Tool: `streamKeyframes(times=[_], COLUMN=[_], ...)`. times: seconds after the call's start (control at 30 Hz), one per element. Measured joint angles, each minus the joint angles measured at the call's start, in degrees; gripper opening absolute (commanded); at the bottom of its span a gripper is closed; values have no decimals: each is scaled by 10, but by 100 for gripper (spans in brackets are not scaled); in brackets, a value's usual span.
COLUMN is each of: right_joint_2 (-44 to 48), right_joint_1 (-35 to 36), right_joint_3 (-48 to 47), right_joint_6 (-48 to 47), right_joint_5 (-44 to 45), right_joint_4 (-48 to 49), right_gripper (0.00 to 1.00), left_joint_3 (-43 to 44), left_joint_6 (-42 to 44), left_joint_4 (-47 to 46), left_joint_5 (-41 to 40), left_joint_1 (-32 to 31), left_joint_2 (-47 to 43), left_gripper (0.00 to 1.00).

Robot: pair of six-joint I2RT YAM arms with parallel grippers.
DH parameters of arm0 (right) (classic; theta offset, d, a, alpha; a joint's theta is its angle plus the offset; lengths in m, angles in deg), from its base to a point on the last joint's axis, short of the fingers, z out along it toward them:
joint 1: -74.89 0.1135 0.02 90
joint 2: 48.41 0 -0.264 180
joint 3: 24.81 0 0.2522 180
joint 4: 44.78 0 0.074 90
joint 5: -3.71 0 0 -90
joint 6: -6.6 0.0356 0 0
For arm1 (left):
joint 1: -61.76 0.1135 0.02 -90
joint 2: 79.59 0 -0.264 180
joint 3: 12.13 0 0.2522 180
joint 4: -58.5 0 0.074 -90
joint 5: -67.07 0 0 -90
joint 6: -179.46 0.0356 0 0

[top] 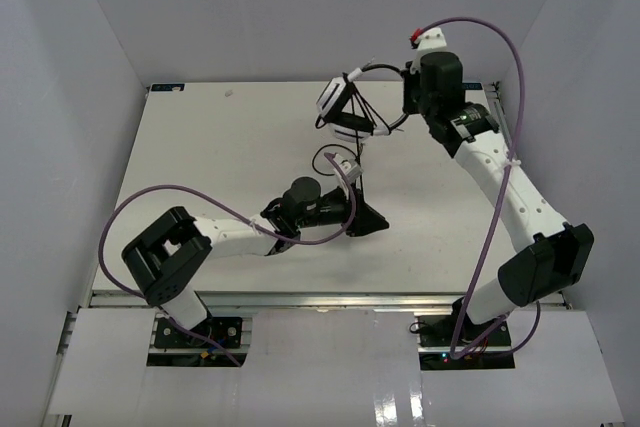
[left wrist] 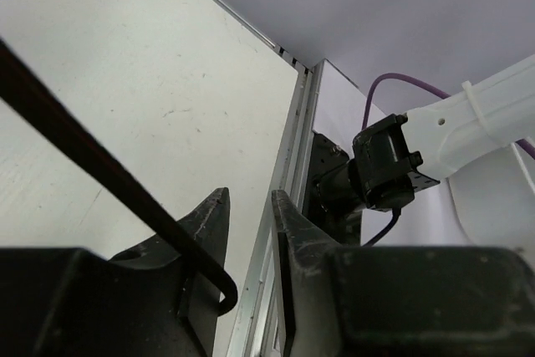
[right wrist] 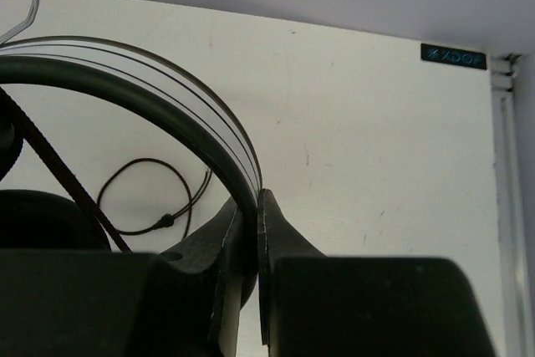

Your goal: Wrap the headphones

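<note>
Hanging above the far middle of the desk [top: 220,157], the headphones [top: 338,107] are grasped at the headband [right wrist: 125,85] by the clenched right tool [right wrist: 255,202]. The left tool [left wrist: 251,198] is released, its jaws apart; the thin cord [left wrist: 84,156] crosses one finger and curls into the gap.

place: robot lab | cues: white booth walls [top: 70,97], 2 table-mounted arms [top: 500,187]

white-and-black headphones [top: 333,100], lifted, cord [left wrist: 84,144] stretched taut
</note>
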Motion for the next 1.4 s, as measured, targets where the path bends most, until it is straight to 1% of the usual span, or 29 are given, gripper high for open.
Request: streamKeyframes(times=[0.2,0.23,0.27,0.3,0.33,0.47,0.5,0.53,0.57,0.6,0.67,0.77,0.9,0.97,1.07,1.2,1.33,1.4], right_joint_2=[18,21,24,26,30,56,64,73,82,92,114,162,241,280,323,336,303,290], right_joint_1=[-126,-146,-163,-179,-193,-219,-220,-221,-221,-221,-220,-219,-208,-195,-171,-124,-68,-20], right_joint_3=[-6,-6,-6,-6,-5,10,16,22,26,29,34,56,86,107,159,238,292,318], right_joint_6=[116,132,146,160,174,211,216,218,217,208,183,100,-91,-183,-305,-418,-488,-515], right_joint_5=[-210,-253,-292,-330,-365,-492,-518,-542,-566,-591,-632,-668,-658,-621,-537,-413,-305,-222], right_joint_4=[-43,-46,-47,-46,-44,-19,-10,-4,1,6,16,24,-11,-30,-30,1,39,85], right_gripper=[8,8,8,8,8,8,8,8,8,8,8,8,8,8,8,8,8,8], left_joint_3=[-22,-31,-37,-43,-47,-52,-53,-53,-53,-53,-52,-45,-18,13,78,168,196,203], left_joint_6=[31,35,38,41,43,47,47,47,48,49,50,52,55,62,81,94,81,62], left_joint_4=[-73,-83,-91,-98,-102,-114,-116,-117,-119,-119,-122,-118,-71,-19,74,177,239,269], left_joint_5=[-50,-59,-64,-68,-71,-71,-67,-62,-57,-50,-34,2,66,101,147,203,251,269], left_joint_1=[-9,-8,-5,-3,2,23,30,42,54,68,93,133,193,229,265,278,272,270], left_joint_2=[42,48,53,59,65,81,83,85,86,86,86,84,65,45,16,-5,-16,-15], left_gripper=[30,29,23,20,17,17,14,10,3,2,0,0,0,0,0,0,0,3])
